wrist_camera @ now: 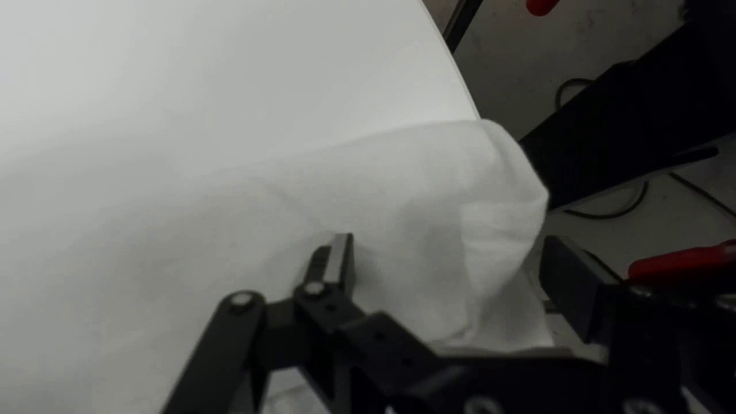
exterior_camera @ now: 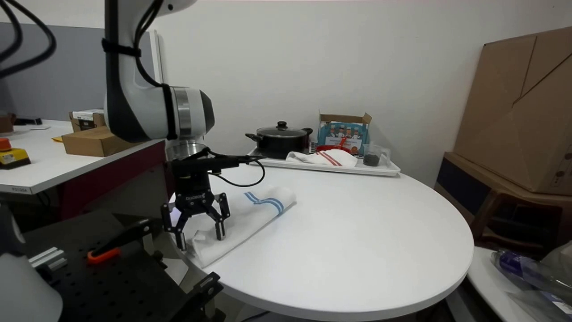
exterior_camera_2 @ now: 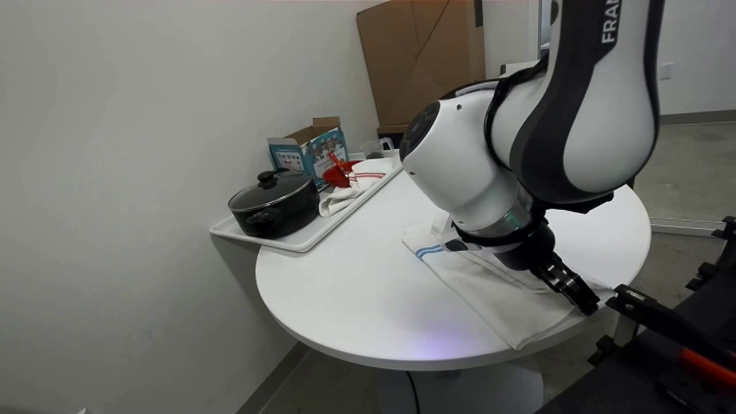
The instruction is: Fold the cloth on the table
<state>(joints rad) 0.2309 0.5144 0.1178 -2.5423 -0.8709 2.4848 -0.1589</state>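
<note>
A white cloth with blue stripes (exterior_camera: 250, 223) lies on the round white table (exterior_camera: 357, 232), near its edge on the robot's side. In an exterior view the cloth (exterior_camera_2: 489, 293) shows overlapping layers. In the wrist view the end of the cloth (wrist_camera: 402, 190) reaches the table edge, with a small corner turned over. My gripper (exterior_camera: 200, 236) points down at this end, fingers wide apart and nothing between them gripped. In the wrist view the gripper (wrist_camera: 451, 264) has one finger over the cloth and the other past its end. Whether the fingertips touch the cloth I cannot tell.
A white tray (exterior_camera: 380, 171) at the table's back holds a black pot (exterior_camera: 281, 138), a box (exterior_camera: 342, 134), a red bowl (exterior_camera_2: 339, 175), a red-striped cloth (exterior_camera: 326, 157) and a clear jug (exterior_camera: 374, 154). A black mounting plate with clamps (exterior_camera: 103, 277) stands close to the table edge by the gripper.
</note>
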